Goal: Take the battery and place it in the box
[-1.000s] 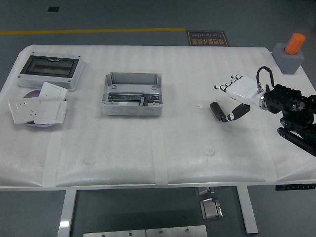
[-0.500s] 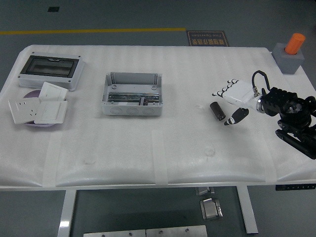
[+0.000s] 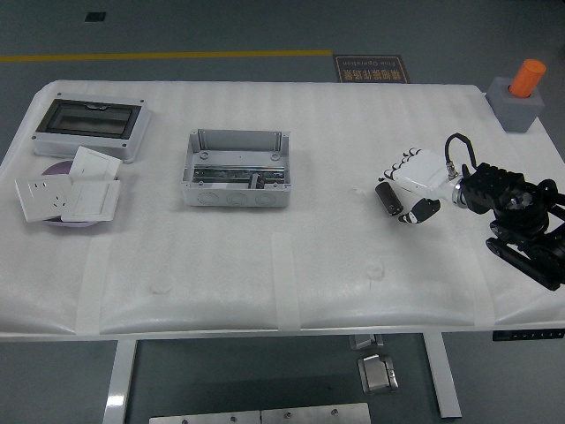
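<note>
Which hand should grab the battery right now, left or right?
Right. The right hand is already at the battery, fingers and thumb on either side of it, not yet closed. No left arm shows anywhere over the table.

right hand (image 3: 413,177) moved left, lower (toward table) | fingers (image 3: 396,166) now over battery (image 3: 389,197) | thumb curled beside it

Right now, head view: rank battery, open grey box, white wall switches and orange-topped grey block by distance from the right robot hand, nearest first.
1. Battery: right at the fingertips of the right robot hand, on its left.
2. Orange-topped grey block: far right corner, behind the hand.
3. Open grey box: table centre-left.
4. White wall switches: far left edge.
</note>
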Controlling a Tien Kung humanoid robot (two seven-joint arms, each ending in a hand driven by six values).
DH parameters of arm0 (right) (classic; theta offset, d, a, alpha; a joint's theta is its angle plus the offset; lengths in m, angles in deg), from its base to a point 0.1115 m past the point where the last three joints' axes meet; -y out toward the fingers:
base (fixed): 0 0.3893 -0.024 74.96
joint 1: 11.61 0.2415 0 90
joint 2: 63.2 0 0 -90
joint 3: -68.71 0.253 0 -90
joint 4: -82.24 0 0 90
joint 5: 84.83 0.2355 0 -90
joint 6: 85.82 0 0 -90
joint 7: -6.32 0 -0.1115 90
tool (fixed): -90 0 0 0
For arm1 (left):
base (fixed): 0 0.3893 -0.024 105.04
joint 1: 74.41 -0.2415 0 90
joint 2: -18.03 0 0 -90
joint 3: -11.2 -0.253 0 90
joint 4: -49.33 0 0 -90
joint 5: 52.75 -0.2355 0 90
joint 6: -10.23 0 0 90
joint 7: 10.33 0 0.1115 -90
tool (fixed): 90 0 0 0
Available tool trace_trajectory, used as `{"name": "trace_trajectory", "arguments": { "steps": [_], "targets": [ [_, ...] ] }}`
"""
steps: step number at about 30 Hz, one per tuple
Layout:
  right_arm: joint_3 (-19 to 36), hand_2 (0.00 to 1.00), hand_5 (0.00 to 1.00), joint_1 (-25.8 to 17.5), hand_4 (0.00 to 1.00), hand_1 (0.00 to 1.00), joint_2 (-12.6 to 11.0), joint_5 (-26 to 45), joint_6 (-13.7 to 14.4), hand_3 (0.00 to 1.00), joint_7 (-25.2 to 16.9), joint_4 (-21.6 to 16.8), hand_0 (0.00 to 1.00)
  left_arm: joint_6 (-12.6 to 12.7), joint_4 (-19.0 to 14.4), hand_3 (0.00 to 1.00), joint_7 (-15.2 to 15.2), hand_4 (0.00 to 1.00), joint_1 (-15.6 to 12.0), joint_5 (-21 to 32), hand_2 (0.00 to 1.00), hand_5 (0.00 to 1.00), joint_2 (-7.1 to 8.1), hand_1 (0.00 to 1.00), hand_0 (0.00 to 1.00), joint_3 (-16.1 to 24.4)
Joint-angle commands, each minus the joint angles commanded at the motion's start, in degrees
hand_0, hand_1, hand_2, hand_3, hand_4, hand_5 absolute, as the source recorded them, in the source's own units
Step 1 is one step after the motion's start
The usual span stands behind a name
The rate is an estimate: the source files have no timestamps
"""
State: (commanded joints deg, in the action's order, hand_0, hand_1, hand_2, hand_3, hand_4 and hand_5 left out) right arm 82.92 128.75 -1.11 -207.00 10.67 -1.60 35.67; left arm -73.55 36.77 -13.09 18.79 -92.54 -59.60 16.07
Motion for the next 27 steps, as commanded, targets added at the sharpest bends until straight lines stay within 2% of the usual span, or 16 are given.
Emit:
{"name": "trace_trajectory", "arguments": {
  "steps": [1,11,18,19,24,25,27],
  "targets": [
    [0.1,0.793,0.326,0.0,0.715,0.747,0.2,0.0,0.0,0.829,0.0,0.2,0.877,0.0,0.0,0.614,0.0,0.473,0.1,-0.1,0.443,0.541,0.0,0.619,0.596,0.0],
    [0.7,0.794,0.334,-0.4,0.713,0.743,0.8,0.1,-0.2,0.828,-0.4,0.8,0.87,0.0,-0.1,0.613,0.1,0.473,0.4,-0.8,0.443,0.542,0.07,0.619,0.595,0.0],
    [-0.1,0.793,0.322,-0.2,0.704,0.74,1.0,2.7,1.9,0.822,0.0,0.0,0.872,0.0,-0.1,0.613,0.1,0.472,0.5,-0.9,0.443,0.544,-0.17,0.619,0.595,0.0],
    [-0.4,0.72,0.306,-0.1,0.655,0.728,1.0,3.4,2.3,0.74,0.3,-0.1,0.858,0.0,-0.1,0.613,0.1,0.471,0.5,-0.9,0.443,0.544,-0.19,0.619,0.595,0.1],
    [-3.7,0.72,0.306,0.0,0.655,0.728,0.4,7.9,6.4,0.74,2.5,-1.5,0.858,0.0,-0.1,0.613,0.0,0.471,0.4,-0.9,0.443,0.544,-0.26,0.619,0.595,0.2],
    [-4.9,0.491,0.257,0.0,0.418,0.632,0.0,9.1,7.7,0.575,3.3,-2.1,0.82,0.0,0.0,0.613,0.0,0.472,0.4,-0.8,0.443,0.545,-0.29,0.619,0.595,0.2],
    [-7.3,0.491,0.257,0.0,0.418,0.632,-0.8,11.6,10.5,0.575,5.1,-3.6,0.82,0.0,0.0,0.613,0.0,0.472,0.3,-0.9,0.443,0.545,-0.36,0.619,0.595,0.2]
  ]
}}
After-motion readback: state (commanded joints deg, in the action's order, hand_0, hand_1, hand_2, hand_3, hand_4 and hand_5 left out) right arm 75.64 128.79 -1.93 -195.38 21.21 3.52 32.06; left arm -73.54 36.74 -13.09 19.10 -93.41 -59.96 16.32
